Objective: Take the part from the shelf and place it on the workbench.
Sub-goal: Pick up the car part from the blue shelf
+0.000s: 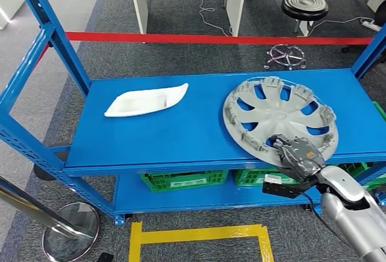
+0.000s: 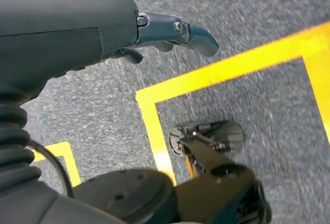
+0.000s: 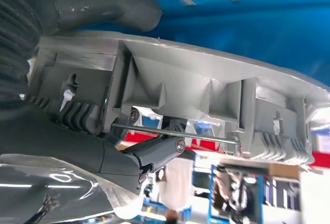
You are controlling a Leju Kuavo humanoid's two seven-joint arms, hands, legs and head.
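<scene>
1. The grey wheel cover [image 1: 280, 119] lies on the right part of the blue shelf's [image 1: 195, 126] top board, its near rim overhanging the front edge.
2. The right hand [image 1: 298, 153] grips that near rim: in the right wrist view the thick thumb [image 3: 113, 4] lies against one face of the cover [image 3: 202, 87] and the dark fingers [image 3: 155, 152] curl in against the ribbed face, so the rim is pinched between them.
3. The left hand [image 2: 128, 30] hangs over the grey carpet [image 2: 252, 7], holding nothing, its fingers [image 2: 194, 33] stretched out and only slightly bent.
4. Yellow floor tape [image 1: 200, 235] marks a box on the carpet just before the shelf.
5. Green crates [image 1: 184, 179] sit on the lower board, under the cover.
6. A white plastic part [image 1: 145, 101] lies on the left part of the top board, well apart from the wheel cover.
7. Behind the shelf runs a red barrier strip [image 1: 218, 38], and beyond it stands a black stool [image 1: 304, 5].
</scene>
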